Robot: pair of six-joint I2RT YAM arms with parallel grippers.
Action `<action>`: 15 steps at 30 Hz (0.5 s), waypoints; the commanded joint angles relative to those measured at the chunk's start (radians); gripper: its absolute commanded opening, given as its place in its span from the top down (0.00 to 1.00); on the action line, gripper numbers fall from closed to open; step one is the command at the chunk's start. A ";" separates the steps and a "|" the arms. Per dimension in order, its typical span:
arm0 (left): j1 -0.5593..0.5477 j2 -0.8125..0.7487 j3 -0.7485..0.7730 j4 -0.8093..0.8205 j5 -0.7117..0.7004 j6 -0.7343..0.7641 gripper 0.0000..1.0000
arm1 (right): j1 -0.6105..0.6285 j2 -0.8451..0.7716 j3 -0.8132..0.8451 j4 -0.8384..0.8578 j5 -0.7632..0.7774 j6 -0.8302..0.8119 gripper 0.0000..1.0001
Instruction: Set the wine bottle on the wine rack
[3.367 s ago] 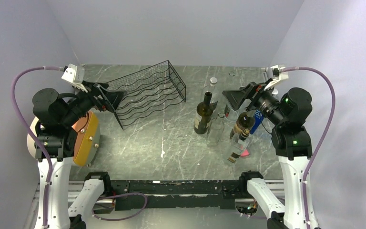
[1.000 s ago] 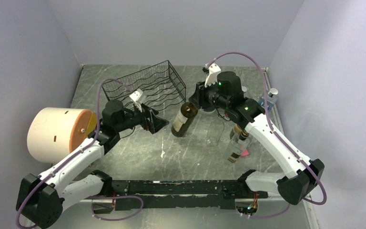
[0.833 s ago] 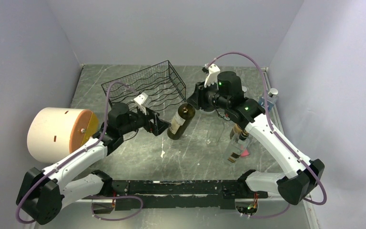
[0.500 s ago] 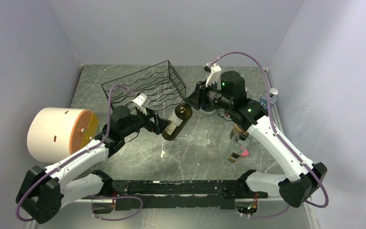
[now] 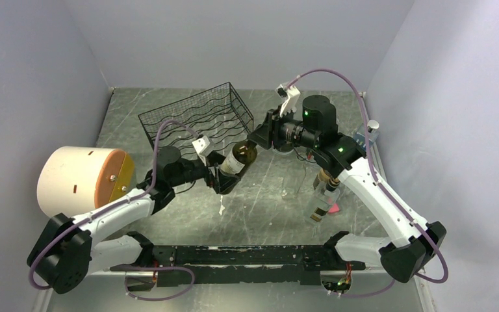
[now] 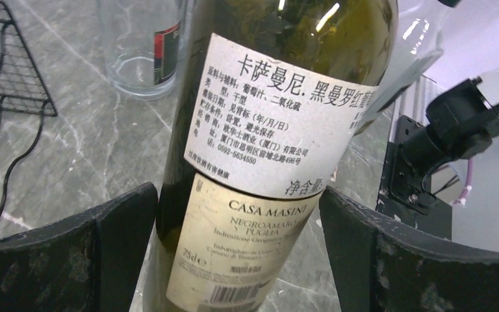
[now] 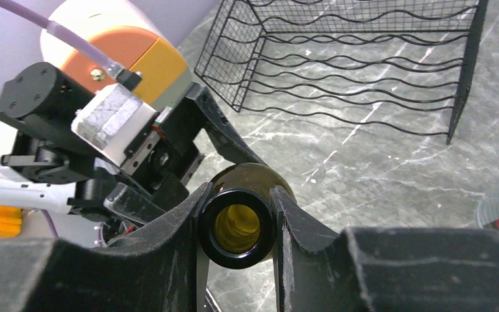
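A dark green wine bottle (image 5: 240,158) with cream labels hangs tilted over the table, its neck up to the right and its base down to the left. My right gripper (image 5: 258,138) is shut on the neck, and the open mouth (image 7: 237,227) shows between its fingers (image 7: 191,221). My left gripper (image 5: 224,175) is open, with its fingers (image 6: 71,260) on either side of the bottle's lower body (image 6: 253,240). The black wire wine rack (image 5: 198,120) stands behind, at the back left of the table, with nothing on it. It also shows in the right wrist view as the rack (image 7: 351,65).
Several other bottles (image 5: 325,188) stand bunched at the right, one of them a clear glass bottle (image 5: 292,185). A cream cylinder with an orange face (image 5: 81,182) lies at the left edge. A clear glass bottle's base (image 6: 140,52) and the rack's corner (image 6: 0,65) show behind the held bottle.
My right arm has carried the bottle leftward and tilted it further. My left arm has reached right until its open fingers flank the bottle's lower body.
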 commanded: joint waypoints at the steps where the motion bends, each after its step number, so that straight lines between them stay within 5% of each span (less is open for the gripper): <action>1: -0.009 0.033 0.008 0.150 0.153 0.056 0.02 | 0.006 -0.033 0.064 0.145 -0.112 0.023 1.00; 5: -0.008 0.061 0.016 0.225 0.220 0.059 0.01 | 0.005 -0.050 0.056 0.158 -0.181 0.013 1.00; 8: -0.008 0.085 0.028 0.280 0.266 0.039 0.17 | 0.006 -0.060 0.059 0.168 -0.251 0.015 1.00; 12: -0.008 0.090 0.040 0.330 0.301 0.039 0.57 | 0.005 -0.071 0.071 0.143 -0.270 0.007 1.00; 13: -0.008 0.084 0.051 0.323 0.305 0.055 0.81 | 0.005 -0.073 0.081 0.122 -0.253 0.001 1.00; 14: -0.008 0.078 0.067 0.296 0.297 0.075 0.91 | 0.005 -0.075 0.090 0.098 -0.235 -0.006 0.96; 15: -0.007 0.072 0.087 0.251 0.291 0.097 0.93 | 0.005 -0.080 0.100 0.077 -0.206 -0.014 0.80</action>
